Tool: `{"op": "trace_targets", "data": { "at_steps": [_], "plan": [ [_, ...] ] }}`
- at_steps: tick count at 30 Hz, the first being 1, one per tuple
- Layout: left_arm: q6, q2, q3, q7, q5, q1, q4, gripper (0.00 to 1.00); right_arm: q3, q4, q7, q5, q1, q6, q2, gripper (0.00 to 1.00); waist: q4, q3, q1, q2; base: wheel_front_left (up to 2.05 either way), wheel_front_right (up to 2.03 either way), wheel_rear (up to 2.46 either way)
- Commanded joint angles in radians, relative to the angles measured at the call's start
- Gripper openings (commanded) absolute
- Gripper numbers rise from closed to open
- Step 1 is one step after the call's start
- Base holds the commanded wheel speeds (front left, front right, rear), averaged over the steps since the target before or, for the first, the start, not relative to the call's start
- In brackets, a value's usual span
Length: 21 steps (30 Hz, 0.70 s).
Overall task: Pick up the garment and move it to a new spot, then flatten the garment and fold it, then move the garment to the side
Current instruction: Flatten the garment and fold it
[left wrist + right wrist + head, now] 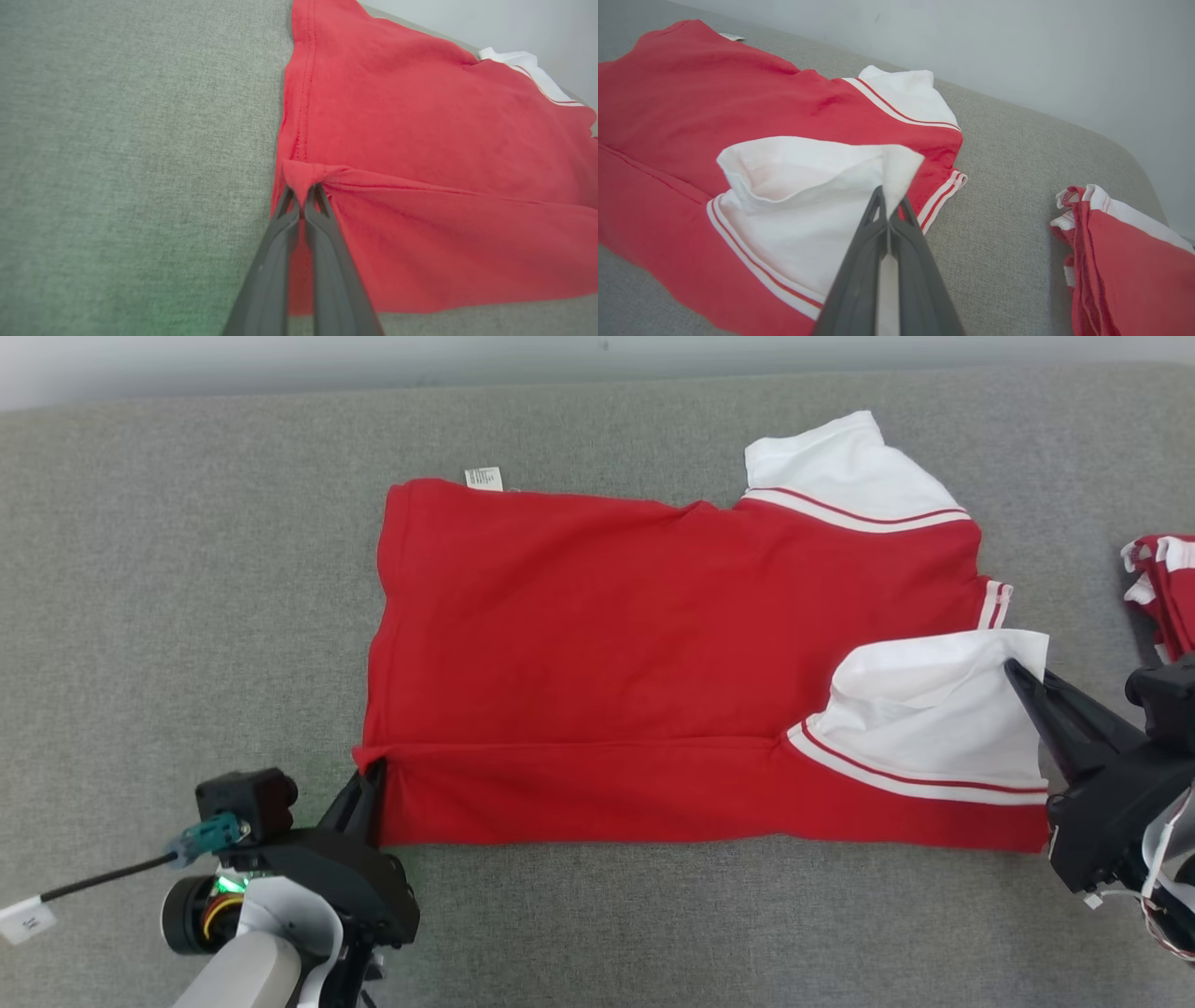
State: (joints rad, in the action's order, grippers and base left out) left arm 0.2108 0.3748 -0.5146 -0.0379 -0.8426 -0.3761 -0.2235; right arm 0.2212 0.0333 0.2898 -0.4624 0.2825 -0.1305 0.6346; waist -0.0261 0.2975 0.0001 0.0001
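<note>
Red knit shirt (607,644) with white sleeves lies spread on the grey woven upholstery (187,569), mid head view. Hem is toward the robot's left, sleeves and neck toward its right. The body is mostly flat with mild wrinkles. The near long edge is doubled over into a band, and the fold line runs the length of the body. The far sleeve (840,467) is white with a thin red stripe and lies flat at the far right. The near sleeve (934,709) is white with the same stripe; its outer corner is lifted and peaked. The striped rib neckband (996,605) pokes out between the sleeves. A white care label (484,478) sticks out at the far hem corner.

Left gripper (372,773): fingers pressed together on a bunched pinch of red cloth at the near hem corner, where the fold line begins. Right gripper (1013,667): fingers clamped on the raised corner of the near sleeve, with white cloth caught between them.

A second red-and-white garment (1162,583), folded and bunched, sits at the right edge on the same upholstery. It is apart from the shirt and just beyond the right gripper. A pale wall (597,355) runs behind the far edge. A dark cable with a white tag (28,919) hangs off the left wrist. Nothing lies on top of the shirt.
</note>
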Motion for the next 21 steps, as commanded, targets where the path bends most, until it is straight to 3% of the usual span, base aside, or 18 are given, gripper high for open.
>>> {"op": "trace_targets", "data": {
  "at_steps": [1, 19, 20, 21],
  "plan": [
    [0.000, -0.005, -0.002, 0.002, 0.013, -0.017, -0.007, 0.00, 0.008, -0.015, -0.012, 0.007, 0.014, 0.000, 0.003, 0.00, 0.003, 0.009, -0.0001, -0.0001, 0.00, 0.00, 0.00],
    [0.004, -0.020, -0.033, 0.013, 0.060, -0.126, -0.095, 0.00, 0.110, -0.225, -0.168, 0.029, 0.218, 0.000, -0.026, 0.00, 0.005, 0.042, -0.0001, -0.0001, 0.00, 0.00, 0.00],
    [0.003, -0.021, -0.034, 0.019, 0.066, -0.129, -0.097, 0.15, 0.114, -0.239, -0.166, 0.026, 0.223, 0.000, -0.030, 0.08, 0.006, 0.042, -0.0001, -0.0001, 0.00, 0.00, 0.00],
    [0.003, -0.021, -0.036, 0.025, 0.071, -0.131, -0.101, 1.00, 0.118, -0.251, -0.166, 0.024, 0.227, 0.000, -0.035, 1.00, 0.007, 0.042, -0.0001, -0.0001, 0.00, 0.00, 0.00]
  ]
}}
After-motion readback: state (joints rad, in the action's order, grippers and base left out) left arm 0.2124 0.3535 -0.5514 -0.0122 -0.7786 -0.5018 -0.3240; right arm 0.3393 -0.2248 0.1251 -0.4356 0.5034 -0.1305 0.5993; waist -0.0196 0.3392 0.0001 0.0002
